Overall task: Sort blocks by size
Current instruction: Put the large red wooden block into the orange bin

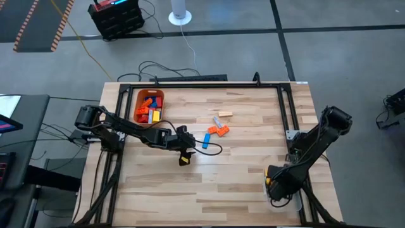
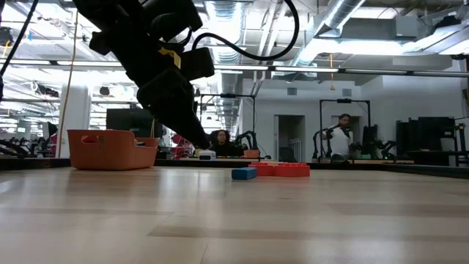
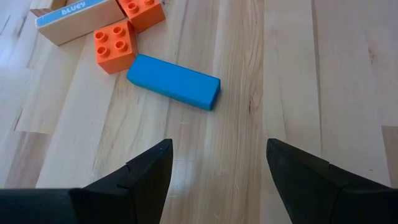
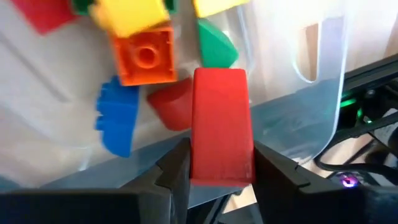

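Blue block, long rectangle, lay flat on the bench near its middle, just ahead of the left gripper, its long axis slanting across the gap between the spread, empty fingers rather than along it; the left arm was by far the nearer. Beside its far end sat an orange studded block, a second orange block and a tan lettered block, close together. Red block, long rectangle, was pinched across its narrow width by the right gripper at the bench's right front corner, its long axis pointing away from the wrist toward a clear tray holding orange, blue, green and yellow pieces. An orange bin with more blocks stood near the rear left corner.
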You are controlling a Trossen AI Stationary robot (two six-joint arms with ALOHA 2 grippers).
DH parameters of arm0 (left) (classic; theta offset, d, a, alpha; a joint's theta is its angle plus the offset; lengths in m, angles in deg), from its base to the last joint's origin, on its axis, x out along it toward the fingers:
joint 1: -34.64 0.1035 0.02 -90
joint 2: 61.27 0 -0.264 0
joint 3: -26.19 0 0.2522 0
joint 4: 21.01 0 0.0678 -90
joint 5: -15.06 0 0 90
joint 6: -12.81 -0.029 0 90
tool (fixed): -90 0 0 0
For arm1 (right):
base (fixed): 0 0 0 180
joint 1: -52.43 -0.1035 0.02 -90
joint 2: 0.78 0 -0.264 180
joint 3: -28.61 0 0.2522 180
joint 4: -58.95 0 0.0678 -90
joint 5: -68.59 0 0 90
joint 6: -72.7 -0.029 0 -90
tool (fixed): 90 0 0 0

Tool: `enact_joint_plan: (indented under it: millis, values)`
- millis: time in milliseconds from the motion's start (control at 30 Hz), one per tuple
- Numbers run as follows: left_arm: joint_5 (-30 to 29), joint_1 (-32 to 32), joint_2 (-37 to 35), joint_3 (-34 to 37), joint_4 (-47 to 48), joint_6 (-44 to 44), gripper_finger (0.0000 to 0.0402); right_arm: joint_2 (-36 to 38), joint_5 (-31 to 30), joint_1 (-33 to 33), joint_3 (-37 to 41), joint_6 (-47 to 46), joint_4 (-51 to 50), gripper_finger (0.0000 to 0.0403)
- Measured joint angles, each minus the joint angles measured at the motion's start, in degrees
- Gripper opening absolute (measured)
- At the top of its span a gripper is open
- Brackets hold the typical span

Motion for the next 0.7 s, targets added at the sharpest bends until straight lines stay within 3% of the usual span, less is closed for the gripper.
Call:
enact_joint_plan:
  millis: [600, 700]
  values:
    - [0.0, 0.0, 0.0, 0.0, 0.04, -0.12, 0.0254, 0.43, -8.21, -0.83, -6.29, -4.54, -2.75, 0.0164]
    - [0.0, -0.33, 0.0, 0.0, -1.67, -3.34, 0.0254, 0.43, -13.09, -0.79, -8.66, -4.21, -3.93, 0.0164]
